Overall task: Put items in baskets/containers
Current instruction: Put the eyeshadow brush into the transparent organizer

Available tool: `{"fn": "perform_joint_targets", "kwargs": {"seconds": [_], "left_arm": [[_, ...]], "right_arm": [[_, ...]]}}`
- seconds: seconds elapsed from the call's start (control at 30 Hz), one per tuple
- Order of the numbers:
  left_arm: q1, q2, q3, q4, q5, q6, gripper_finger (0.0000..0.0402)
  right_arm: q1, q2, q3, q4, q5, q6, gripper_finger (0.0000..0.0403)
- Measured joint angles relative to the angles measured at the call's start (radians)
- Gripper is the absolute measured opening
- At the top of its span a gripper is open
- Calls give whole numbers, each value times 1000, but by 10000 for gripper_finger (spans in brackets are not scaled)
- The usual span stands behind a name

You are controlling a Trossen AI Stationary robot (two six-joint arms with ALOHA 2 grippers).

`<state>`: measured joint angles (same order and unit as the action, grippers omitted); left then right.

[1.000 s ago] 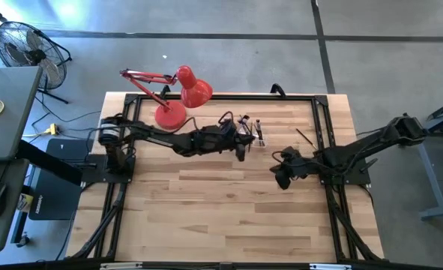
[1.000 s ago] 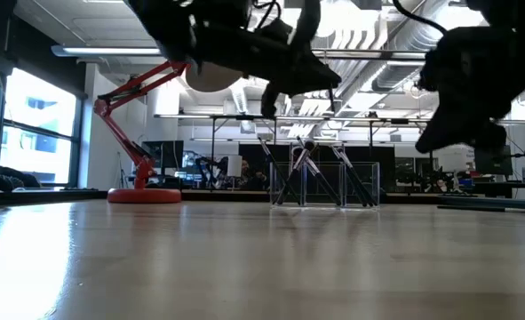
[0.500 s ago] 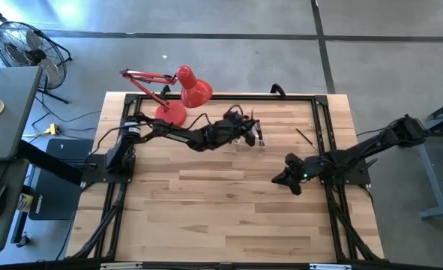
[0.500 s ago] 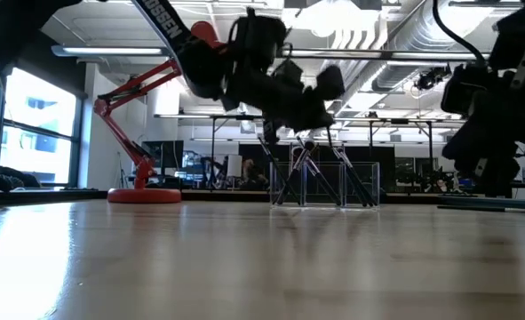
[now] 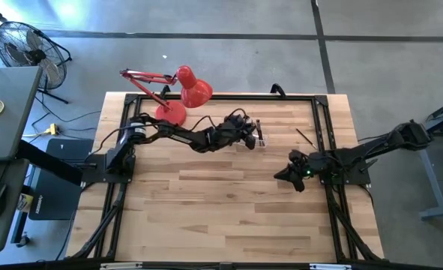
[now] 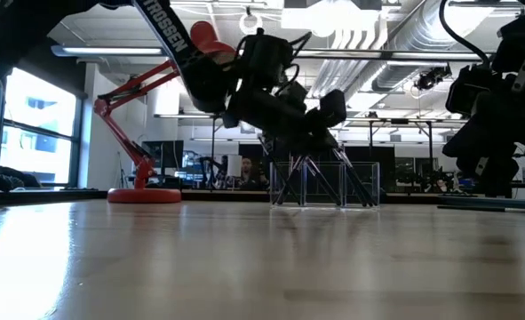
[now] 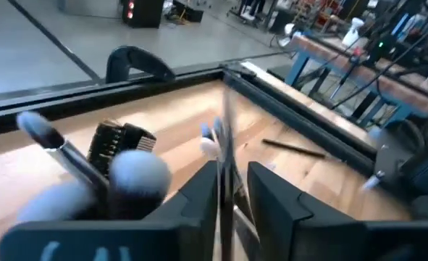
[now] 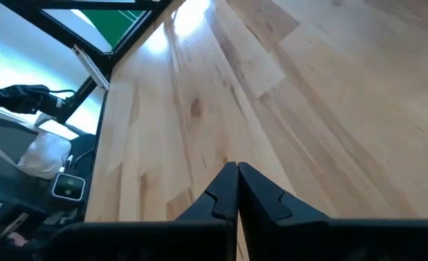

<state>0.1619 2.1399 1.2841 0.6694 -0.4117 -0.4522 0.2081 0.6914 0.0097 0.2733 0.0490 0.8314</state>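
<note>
The clear holder (image 5: 258, 139) stands at the table's far middle and also shows in the low view (image 6: 324, 182). Several brushes lean in it, their soft heads (image 7: 137, 174) up. My left gripper (image 5: 249, 135) hovers level right at the holder. Its fingers (image 7: 199, 190) stand open, with one thin brush handle (image 7: 225, 138) upright in the gap. One more brush (image 5: 305, 137) lies flat on the table to the right. My right gripper (image 5: 281, 176) hangs shut near the right side, with nothing in it (image 8: 237, 181). My left gripper has the thin brush handle (image 7: 224, 156) standing in the gap between its fingers, close against one finger. I cannot tell whether that finger touches it. The fingers come at it level, from the table's left side, and lie across the handle.
A red desk lamp (image 5: 180, 97) stands at the far left behind my left arm, its base (image 6: 145, 196) on the table. Black frame rails (image 5: 322, 127) run along the table's edges. Bare wood spreads over the near half (image 5: 221, 217).
My left gripper has gone down and toward the far side, reaching the holder. My right gripper has sunk and drawn back toward the table's right edge.
</note>
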Motion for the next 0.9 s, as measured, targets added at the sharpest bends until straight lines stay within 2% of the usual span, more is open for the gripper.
{"fn": "perform_joint_targets", "kwargs": {"seconds": [0.27,0.37,0.47,0.57,0.67,0.73,0.83,0.9], "left_arm": [[1,-6,7,28,1,69,90],[-5,-43,16,23,2,106,91],[-24,-88,52,35,5,208,90],[-58,-120,108,-24,8,380,74],[-87,-167,183,-251,58,497,30],[-102,-178,273,-444,131,500,8],[-129,-175,432,-880,196,470,13],[-150,-172,534,-1144,205,444,12]], "right_arm": [[-30,0,0,-3,-49,-3,1],[-32,-1,0,-3,-52,-1,3],[-32,-1,0,-1,-51,0,3],[-32,-1,0,2,-31,7,1],[-32,-1,0,18,2,20,2],[-32,-1,0,25,38,39,5],[-32,-1,0,31,104,51,8],[-32,-1,0,34,146,55,8]]}}
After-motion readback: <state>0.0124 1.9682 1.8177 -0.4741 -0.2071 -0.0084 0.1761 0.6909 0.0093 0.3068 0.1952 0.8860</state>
